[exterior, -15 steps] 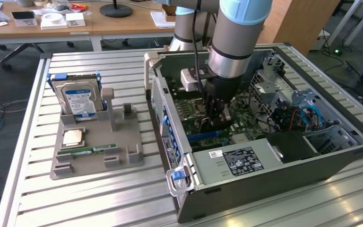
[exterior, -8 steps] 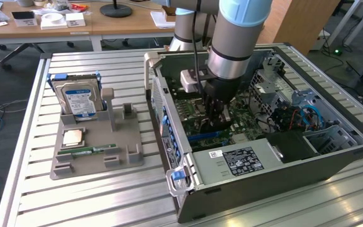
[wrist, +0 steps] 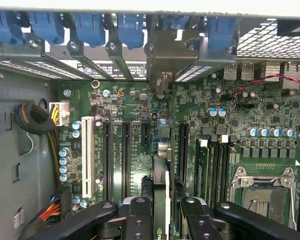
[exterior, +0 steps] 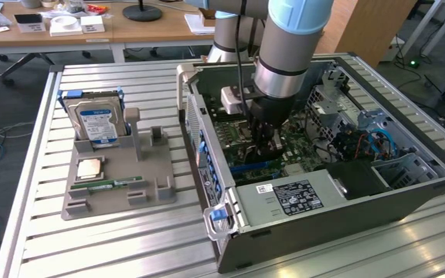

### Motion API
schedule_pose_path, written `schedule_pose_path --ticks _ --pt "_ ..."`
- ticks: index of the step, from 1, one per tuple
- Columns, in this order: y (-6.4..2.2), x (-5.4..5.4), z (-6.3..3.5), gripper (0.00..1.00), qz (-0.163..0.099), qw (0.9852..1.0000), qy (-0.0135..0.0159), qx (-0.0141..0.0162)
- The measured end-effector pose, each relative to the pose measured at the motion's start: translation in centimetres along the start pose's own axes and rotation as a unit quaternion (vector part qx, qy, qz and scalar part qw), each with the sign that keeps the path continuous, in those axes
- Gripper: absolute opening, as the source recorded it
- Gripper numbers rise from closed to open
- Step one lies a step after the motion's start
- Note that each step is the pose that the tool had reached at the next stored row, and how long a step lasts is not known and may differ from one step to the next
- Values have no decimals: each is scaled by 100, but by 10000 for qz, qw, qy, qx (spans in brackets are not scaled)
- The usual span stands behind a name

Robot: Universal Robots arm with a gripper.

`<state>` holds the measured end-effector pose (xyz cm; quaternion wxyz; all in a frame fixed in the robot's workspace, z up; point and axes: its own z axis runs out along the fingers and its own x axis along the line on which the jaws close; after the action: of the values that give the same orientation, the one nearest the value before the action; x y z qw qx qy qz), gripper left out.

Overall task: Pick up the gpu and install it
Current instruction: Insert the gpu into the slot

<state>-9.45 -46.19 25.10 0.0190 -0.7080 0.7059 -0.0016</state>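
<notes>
Nearest the wrist camera, my black fingers (wrist: 137, 220) are pressing in from both sides on the gpu (wrist: 160, 182), so my pincer (wrist: 160, 217) is standing narrow, clamped on the thin card rather than wide. I am holding the card edge-on and upright, because that is the only way its lower edge can meet a slot. I am gripping it by the end away from the case's back wall, which is leaving the rest of its length free to run toward the row of blue latches (wrist: 90, 25).

A grey metal piece (wrist: 162, 62) is sitting at the far end of the card, right against the rear slot openings. I judge it to be the card's bracket, pointed there because that is where it has to fasten. The card is hanging over the motherboard (wrist: 270, 115), between the short black slot (wrist: 145, 134) and a long black slot (wrist: 182, 150). The card itself is hiding what lies under it, so I cannot tell whether it is seated or only hovering just above.

In the exterior view my arm is reaching straight down into the open computer case (exterior: 408, 191), keeping the card level. On that view's left, the grey holder (exterior: 114, 202) is carrying the hard drive (exterior: 97, 124) and the RAM stick (exterior: 114, 184), both well apart from me.
</notes>
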Motion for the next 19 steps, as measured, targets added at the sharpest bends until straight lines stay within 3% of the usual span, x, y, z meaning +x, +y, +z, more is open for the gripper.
schedule_pose_path --ticks 19 --pt "12 1 48 26 0 10000 1 0"
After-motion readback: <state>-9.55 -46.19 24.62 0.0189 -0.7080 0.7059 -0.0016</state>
